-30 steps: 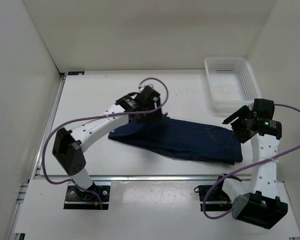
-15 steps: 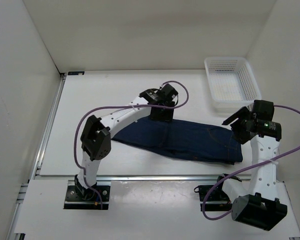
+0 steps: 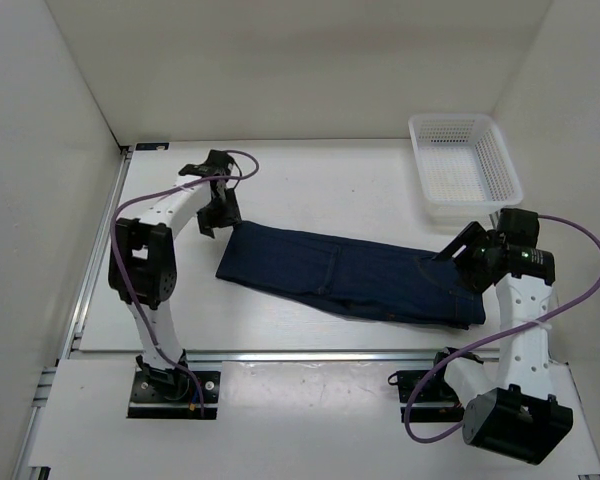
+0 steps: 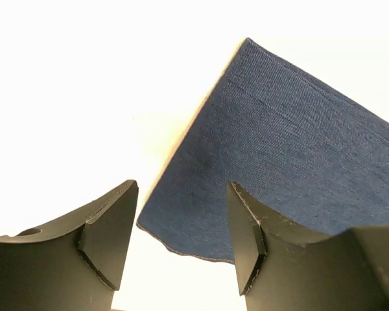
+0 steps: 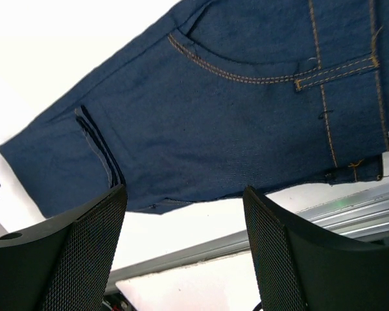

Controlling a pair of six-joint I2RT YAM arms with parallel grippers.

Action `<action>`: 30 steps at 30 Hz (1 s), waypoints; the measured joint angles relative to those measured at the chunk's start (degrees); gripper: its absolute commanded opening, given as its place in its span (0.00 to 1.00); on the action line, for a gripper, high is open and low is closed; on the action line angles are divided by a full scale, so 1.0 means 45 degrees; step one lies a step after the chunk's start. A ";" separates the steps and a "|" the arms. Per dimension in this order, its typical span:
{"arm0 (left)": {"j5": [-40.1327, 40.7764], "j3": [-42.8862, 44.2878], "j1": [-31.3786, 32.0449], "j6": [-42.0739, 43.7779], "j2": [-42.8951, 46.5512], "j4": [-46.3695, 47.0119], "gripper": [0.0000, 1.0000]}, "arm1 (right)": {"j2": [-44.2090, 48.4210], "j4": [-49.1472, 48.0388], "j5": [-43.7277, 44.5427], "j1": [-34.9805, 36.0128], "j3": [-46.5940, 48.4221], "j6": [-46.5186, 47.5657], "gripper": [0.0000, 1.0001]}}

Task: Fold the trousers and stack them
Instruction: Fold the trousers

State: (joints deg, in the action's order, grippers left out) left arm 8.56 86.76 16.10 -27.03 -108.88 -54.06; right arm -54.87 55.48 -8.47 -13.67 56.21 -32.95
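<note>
The dark navy trousers (image 3: 350,275) lie flat across the table, folded lengthwise, leg ends at the left and waist at the right. My left gripper (image 3: 212,215) is open and empty just left of the leg ends; the left wrist view shows the hem corner (image 4: 272,162) between its fingers (image 4: 110,227). My right gripper (image 3: 458,247) is open and empty above the waist end; the right wrist view shows the orange-stitched pocket area (image 5: 246,97) below it.
A white mesh basket (image 3: 464,165) stands at the back right. White walls enclose the table on the left, back and right. A metal rail (image 3: 310,353) runs along the table's near edge.
My left arm has swung from over the middle of the trousers to the left, past the leg ends. The leg end still lies where it did before. The right gripper shifted slightly.
</note>
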 measured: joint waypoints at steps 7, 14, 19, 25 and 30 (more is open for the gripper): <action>-0.0933 -0.0019 -0.0160 0.0933 -0.0821 0.0452 0.72 | 0.0010 -0.0049 -0.0296 0.0044 -0.0131 0.0189 0.77; -0.1909 -0.0316 -0.0777 0.1384 -0.1972 0.0748 0.72 | 0.0010 -0.0049 -0.0301 0.0044 -0.0121 0.0321 0.77; -0.1996 -0.0340 -0.0801 0.1394 -0.1943 0.0733 0.35 | 0.0005 -0.0078 -0.0301 0.0044 -0.0121 0.0316 0.77; -0.2778 -0.0340 -0.0986 0.1331 -0.1962 0.0738 0.10 | 0.0005 -0.0083 -0.0301 0.0044 -0.0112 0.0316 0.77; -0.2652 0.0102 -0.1472 0.0889 -0.1943 0.0185 0.10 | -0.0019 -0.0155 -0.0389 0.0044 -0.0117 0.0316 0.77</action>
State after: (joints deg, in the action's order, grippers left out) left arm -3.38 87.22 9.47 -23.03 -117.62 -53.23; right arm -54.96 54.78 -10.22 -13.47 55.68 -31.53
